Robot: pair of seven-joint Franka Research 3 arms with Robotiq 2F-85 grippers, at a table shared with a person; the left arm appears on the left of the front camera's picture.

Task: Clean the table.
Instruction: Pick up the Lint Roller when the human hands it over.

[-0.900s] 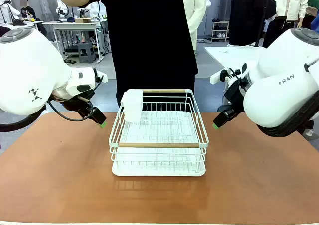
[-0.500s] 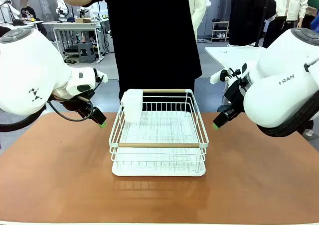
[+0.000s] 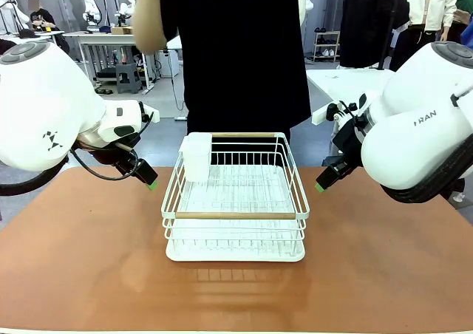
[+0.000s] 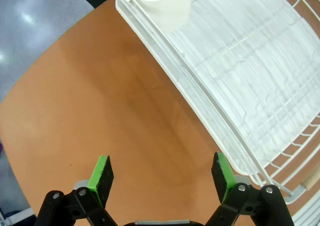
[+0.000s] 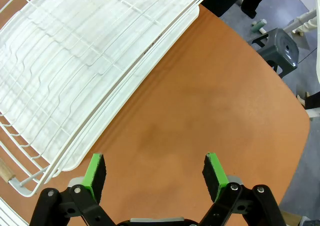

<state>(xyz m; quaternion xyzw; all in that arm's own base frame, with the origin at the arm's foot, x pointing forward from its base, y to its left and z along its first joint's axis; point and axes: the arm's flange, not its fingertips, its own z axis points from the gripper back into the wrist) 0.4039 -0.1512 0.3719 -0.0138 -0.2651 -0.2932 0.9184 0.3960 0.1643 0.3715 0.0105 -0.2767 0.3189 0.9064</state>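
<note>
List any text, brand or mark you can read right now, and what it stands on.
"FRAN": on the right arm, front view; the rest of the word curves out of sight.
Diamond-dot logo, no letters: on the left arm.
Small dark print on the rack rim, right wrist view: too small to read.

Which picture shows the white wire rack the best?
The front view: the whole white wire rack stands in the middle of the table, both wooden bars in sight. The left wrist view catches one side with its white cup; the right wrist view catches the other side and a corner.
</note>
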